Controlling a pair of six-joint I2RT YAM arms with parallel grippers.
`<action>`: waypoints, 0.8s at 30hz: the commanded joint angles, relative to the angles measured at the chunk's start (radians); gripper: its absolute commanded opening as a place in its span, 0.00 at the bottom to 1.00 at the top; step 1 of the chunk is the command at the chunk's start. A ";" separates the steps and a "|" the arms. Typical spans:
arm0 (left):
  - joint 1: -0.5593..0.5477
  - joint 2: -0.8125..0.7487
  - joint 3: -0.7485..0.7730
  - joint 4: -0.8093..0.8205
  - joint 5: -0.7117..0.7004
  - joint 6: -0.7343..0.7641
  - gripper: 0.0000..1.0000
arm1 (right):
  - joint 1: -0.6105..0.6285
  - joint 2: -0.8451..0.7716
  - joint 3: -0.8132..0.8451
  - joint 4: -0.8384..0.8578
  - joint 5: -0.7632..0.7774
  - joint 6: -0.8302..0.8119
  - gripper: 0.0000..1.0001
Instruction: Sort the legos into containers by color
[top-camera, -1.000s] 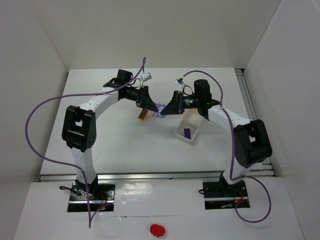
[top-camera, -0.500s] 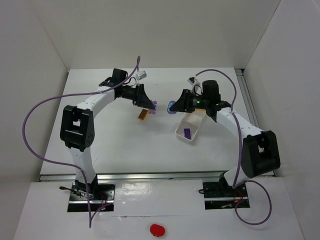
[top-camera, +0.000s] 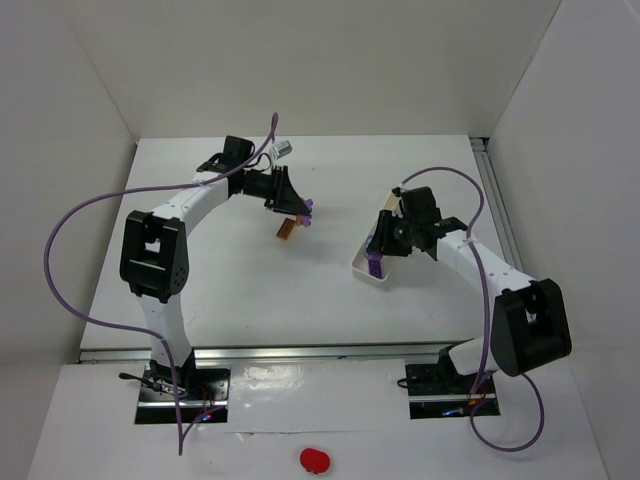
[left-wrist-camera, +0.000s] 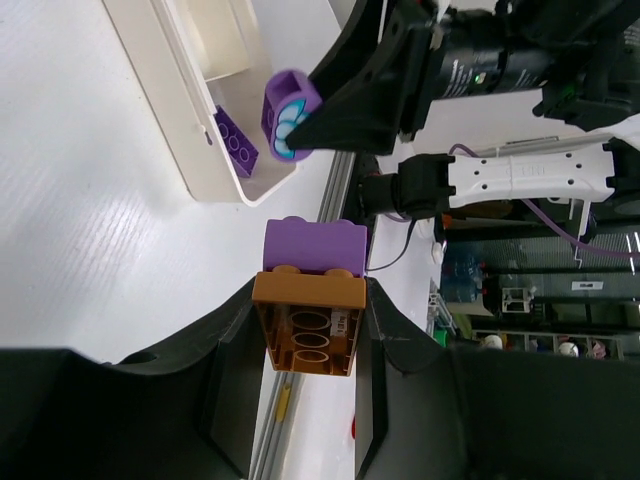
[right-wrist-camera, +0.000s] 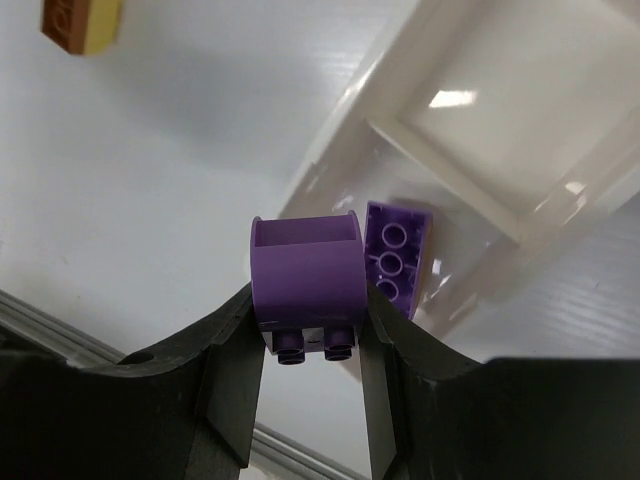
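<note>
So, one flat purple brick (right-wrist-camera: 398, 255) already lies inside the white tray (right-wrist-camera: 450, 182). It is the only brick we see sorted. The right gripper (right-wrist-camera: 308, 300) squeezes a curved purple brick (right-wrist-camera: 305, 270) and hangs just over the tray's edge, right beside the flat one. We think it is about to drop it in.

The left gripper (left-wrist-camera: 310, 315) is well to the left of the tray, up off the table. It pinches an orange brick (left-wrist-camera: 308, 335) with a small purple brick (left-wrist-camera: 315, 243) stuck on its end. We think those two need pulling apart, because they are not the same color. A loose brick (top-camera: 285, 231), orange with some yellow, lies on the table left of the tray. So most of the job is left. We see only this one tray, so we cannot tell where orange and yellow go.

The top camera shows both arms and the loose brick, but the held bricks are tiny specks there. The left wrist camera shows the stuck pair up close, with the tray beyond it. The right wrist camera shows the flat brick right next to the held one.
</note>
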 joint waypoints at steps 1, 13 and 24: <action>-0.003 0.010 0.038 0.024 0.010 -0.008 0.00 | 0.024 -0.023 -0.016 -0.029 0.019 -0.010 0.07; -0.003 0.010 0.020 0.024 0.000 -0.008 0.00 | 0.090 0.087 0.010 -0.023 0.045 -0.037 0.72; -0.013 0.029 0.029 0.024 0.000 -0.008 0.00 | 0.099 -0.029 0.010 -0.032 0.174 -0.028 0.35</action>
